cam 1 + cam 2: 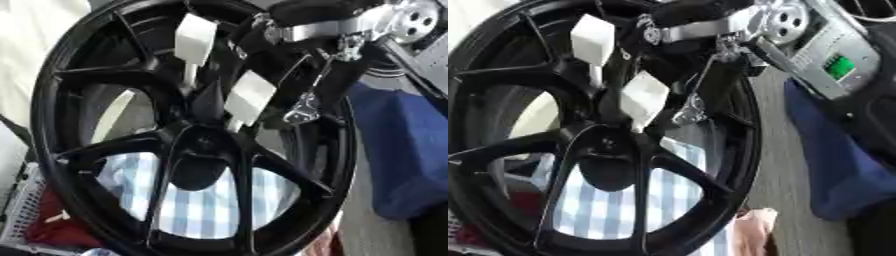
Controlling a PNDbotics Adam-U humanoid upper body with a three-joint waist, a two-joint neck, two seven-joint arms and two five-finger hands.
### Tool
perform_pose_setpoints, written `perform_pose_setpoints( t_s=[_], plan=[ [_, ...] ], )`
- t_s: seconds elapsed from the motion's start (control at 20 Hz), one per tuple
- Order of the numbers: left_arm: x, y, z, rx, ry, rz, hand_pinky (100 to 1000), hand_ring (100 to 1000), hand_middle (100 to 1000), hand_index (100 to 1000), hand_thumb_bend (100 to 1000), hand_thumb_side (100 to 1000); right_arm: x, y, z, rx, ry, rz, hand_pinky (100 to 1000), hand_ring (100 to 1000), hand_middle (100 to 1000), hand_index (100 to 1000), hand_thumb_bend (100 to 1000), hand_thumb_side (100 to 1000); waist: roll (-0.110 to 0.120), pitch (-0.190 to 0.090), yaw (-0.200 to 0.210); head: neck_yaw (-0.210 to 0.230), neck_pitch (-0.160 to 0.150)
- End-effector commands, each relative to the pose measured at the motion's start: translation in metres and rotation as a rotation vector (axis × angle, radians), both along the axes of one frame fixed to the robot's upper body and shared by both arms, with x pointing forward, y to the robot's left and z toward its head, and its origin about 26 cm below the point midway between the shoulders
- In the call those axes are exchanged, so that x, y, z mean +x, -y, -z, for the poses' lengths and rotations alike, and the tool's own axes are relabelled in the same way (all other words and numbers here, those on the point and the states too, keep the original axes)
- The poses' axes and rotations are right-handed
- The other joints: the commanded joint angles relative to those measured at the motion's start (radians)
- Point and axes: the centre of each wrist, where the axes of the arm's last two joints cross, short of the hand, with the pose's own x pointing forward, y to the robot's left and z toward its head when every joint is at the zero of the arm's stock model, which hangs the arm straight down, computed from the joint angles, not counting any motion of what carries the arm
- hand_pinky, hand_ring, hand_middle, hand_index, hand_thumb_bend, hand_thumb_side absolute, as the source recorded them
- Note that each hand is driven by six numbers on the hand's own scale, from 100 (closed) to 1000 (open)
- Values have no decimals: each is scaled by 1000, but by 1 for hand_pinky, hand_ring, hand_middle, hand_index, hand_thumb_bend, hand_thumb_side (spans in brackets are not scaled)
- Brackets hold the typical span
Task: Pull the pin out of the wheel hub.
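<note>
The wheel hub (197,150) stood upright and filled the left and centre of the view. The right hand (219,75) reached in from the upper right, its fingertips (248,96) before the spokes just above the hub's centre. A checked cloth (197,205) showed behind the lower openings, and a blue cloth (402,150) lay to the right.

You have nothing to read here. The black wheel hub (197,145) carries no brand, number or marking that can be made out on its spokes or centre. The two white blocks (642,95) on stems near the hub's centre are blank. The silver plate on the forearm (824,55) has a small green patch (839,67); if it bears any characters, they are too blurred to tell.
</note>
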Motion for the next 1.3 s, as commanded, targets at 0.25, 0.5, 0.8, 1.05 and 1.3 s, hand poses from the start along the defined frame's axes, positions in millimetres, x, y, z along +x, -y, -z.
perform_pose_setpoints(
  t_s=[0.25, 0.5, 0.8, 1.05, 1.3],
  plan=[
    [-3, 1, -8, 15, 25, 2, 774, 748, 710, 761, 163, 877, 3, 4, -7, -10, 17, 8, 854, 751, 704, 737, 291, 100, 8, -12, 3, -4, -9],
    [-3, 1, -7, 11, 23, 2, 775, 747, 709, 761, 164, 878, 5, 3, -4, -7, -6, -1, 846, 726, 642, 690, 233, 100, 9, -11, 5, -5, -9],
    [-3, 1, -6, 4, 19, 0, 775, 747, 710, 761, 166, 878, 4, 2, -4, 30, -11, -19, 836, 694, 514, 583, 106, 100, 11, -14, 3, -4, -5],
    [-3, 0, -5, 1, 16, -3, 776, 747, 711, 761, 166, 876, 5, 3, -9, 89, -2, -12, 824, 653, 453, 523, 100, 100, 14, -22, -3, -2, -1],
    [-3, -2, -4, 0, 14, -8, 776, 748, 711, 762, 165, 873, 3, 13, -22, 164, 24, 13, 823, 644, 442, 514, 100, 100, 21, -31, -17, 2, 0]
  ],
)
